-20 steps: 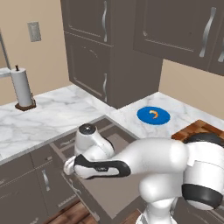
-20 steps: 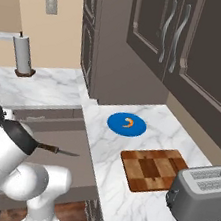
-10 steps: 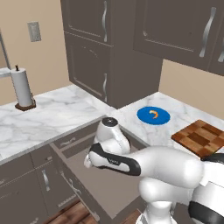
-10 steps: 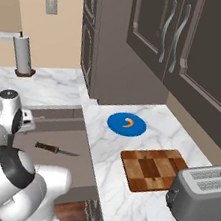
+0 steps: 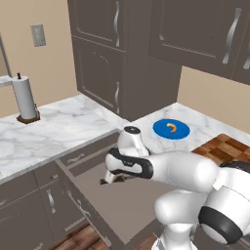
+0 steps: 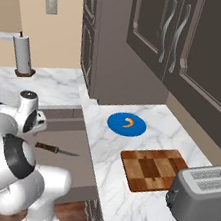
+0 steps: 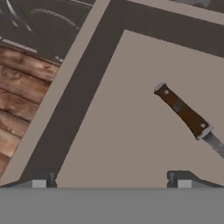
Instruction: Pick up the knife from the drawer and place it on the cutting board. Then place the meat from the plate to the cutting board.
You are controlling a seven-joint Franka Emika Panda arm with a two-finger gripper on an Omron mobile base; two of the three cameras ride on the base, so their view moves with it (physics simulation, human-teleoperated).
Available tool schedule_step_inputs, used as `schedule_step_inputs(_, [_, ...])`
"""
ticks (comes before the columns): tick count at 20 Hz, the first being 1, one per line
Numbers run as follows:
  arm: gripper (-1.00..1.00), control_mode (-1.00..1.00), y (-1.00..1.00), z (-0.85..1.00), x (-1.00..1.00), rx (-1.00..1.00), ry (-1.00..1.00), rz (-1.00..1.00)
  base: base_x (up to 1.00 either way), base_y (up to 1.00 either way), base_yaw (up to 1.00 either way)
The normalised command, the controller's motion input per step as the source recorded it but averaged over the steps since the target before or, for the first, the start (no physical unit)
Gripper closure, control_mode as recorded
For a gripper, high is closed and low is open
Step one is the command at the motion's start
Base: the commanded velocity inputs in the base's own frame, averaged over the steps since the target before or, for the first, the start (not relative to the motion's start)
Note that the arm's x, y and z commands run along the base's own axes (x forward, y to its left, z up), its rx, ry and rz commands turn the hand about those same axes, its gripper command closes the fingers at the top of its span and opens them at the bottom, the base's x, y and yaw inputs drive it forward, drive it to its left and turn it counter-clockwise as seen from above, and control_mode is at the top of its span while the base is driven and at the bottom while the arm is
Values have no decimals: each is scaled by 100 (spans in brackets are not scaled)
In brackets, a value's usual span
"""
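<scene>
On step one — my pincer (image 7: 111, 179) hangs released over the open drawer (image 7: 131, 144); nothing gripped. Knife (image 7: 186, 114) lies off to one side — next I centre over its handle, descend, clench.

Matt grey-brown drawer (image 7: 131, 131), knife (image 7: 186, 114) with wooden handle and metal blade, wooden cutting board (image 6: 155, 169), veined marble counter (image 6: 132, 207)

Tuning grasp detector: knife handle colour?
Dark brown handle, grey blade; clearest in the hand view.
</scene>
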Motion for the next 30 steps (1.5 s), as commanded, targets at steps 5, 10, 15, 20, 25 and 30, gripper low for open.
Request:
schedule_step_inputs(5, [-100, -100, -5, 0, 0, -16, 19, 21, 0, 0, 0])
schedule_step_inputs(10, [-100, -100, -1, 0, 0, -18, 9, 27, 0, 0, 0])
schedule_step_inputs(15, [-100, -100, -7, -16, 0, -3, -11, 28, 0, 0, 0])
schedule_step_inputs(20, [-100, -100, -8, -17, 0, 0, -24, 24, 0, 0, 0])
schedule_step_inputs(25, [-100, -100, -8, -11, 19, 0, -2, 6, 0, 0, 0])
schedule_step_inputs(30, [-100, -100, -2, -25, 24, 0, 0, 1, 0, 0, 0])
